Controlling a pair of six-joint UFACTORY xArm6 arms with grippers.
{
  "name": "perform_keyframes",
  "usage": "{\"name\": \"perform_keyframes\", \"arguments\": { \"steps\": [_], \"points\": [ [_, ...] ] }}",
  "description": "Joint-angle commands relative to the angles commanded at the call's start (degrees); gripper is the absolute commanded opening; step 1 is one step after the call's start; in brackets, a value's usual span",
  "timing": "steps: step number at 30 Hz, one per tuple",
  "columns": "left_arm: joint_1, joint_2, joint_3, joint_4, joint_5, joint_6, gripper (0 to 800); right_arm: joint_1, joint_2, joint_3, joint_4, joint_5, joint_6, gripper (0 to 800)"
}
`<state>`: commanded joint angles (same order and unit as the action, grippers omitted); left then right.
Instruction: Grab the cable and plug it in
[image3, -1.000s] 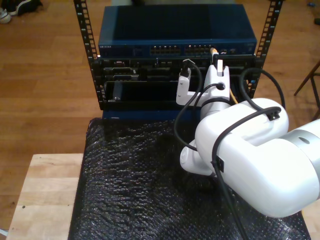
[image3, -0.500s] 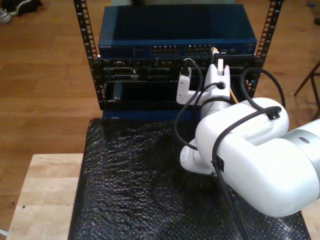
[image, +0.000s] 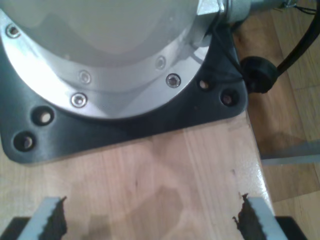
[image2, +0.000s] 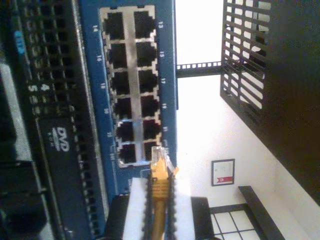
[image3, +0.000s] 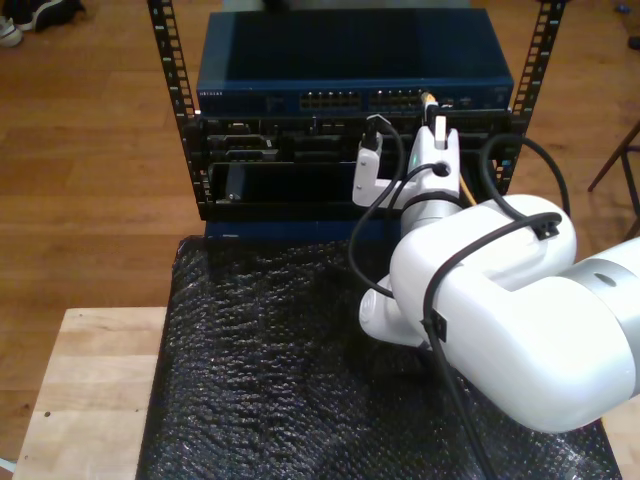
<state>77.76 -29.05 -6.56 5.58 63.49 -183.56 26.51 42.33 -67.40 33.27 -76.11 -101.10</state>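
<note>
My second gripper (image2: 159, 210) pinches the thin yellow-orange network cable (image2: 160, 197) between its white pads; the clear plug tip sits just at the end ports of the blue rack-mounted switch (image2: 92, 75). My first gripper (image: 150, 220) is spread wide over a pale wooden tabletop (image: 165, 175), beside a round metal arm base (image: 100, 55).
</note>
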Motion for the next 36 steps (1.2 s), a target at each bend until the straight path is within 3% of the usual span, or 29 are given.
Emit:
{"name": "perform_keyframes", "arguments": {
  "steps": [36],
  "points": [
    [0.09, 0.00, 0.00, 0.00, 0.00, 0.00, 800, -0.26, 0.70, -0.70, -0.09, 0.00, 0.00, 0]
  ]
}}
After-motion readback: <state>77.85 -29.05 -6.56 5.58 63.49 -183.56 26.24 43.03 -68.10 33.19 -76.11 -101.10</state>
